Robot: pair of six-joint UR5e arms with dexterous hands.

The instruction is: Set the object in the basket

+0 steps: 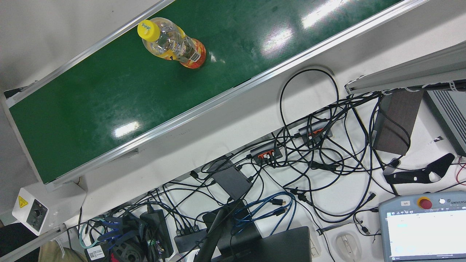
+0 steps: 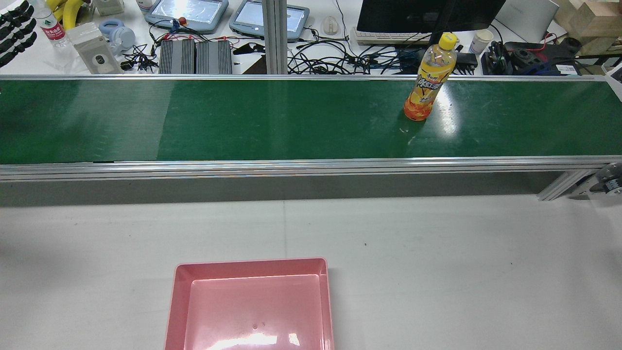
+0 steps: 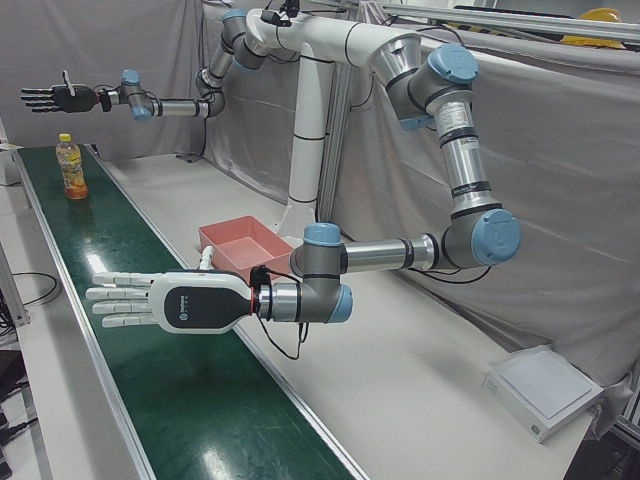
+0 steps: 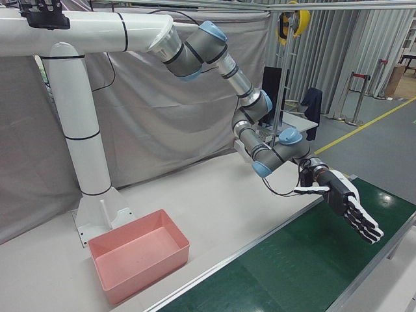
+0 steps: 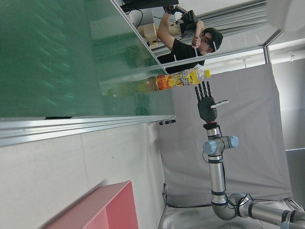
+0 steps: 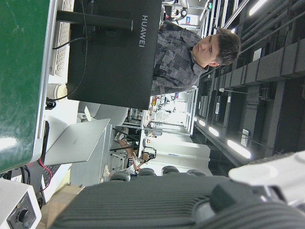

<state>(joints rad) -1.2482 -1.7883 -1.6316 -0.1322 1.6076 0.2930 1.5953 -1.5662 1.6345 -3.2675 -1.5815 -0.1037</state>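
Note:
A clear bottle point(image 2: 430, 82) with a yellow cap and an orange label stands upright on the green conveyor belt point(image 2: 243, 116), toward the belt's right end in the rear view. It also shows in the front view point(image 1: 174, 45), the left-front view point(image 3: 70, 168) and the left hand view point(image 5: 171, 81). The pink basket point(image 2: 252, 265) sits empty on the grey table near the pedestal. My white left hand point(image 3: 170, 300) hovers open and flat over the belt, far from the bottle. My dark right hand point(image 3: 55, 97) is open above and beyond the bottle; it also shows in the left-front view.
A bench behind the belt carries tangled cables point(image 1: 309, 145), teach pendants point(image 2: 189, 12) and a monitor point(image 6: 114, 47). An operator point(image 5: 190, 40) stands beyond the belt. The belt has raised aluminium rails point(image 2: 291, 165). The white pedestal point(image 4: 91, 162) stands behind the basket.

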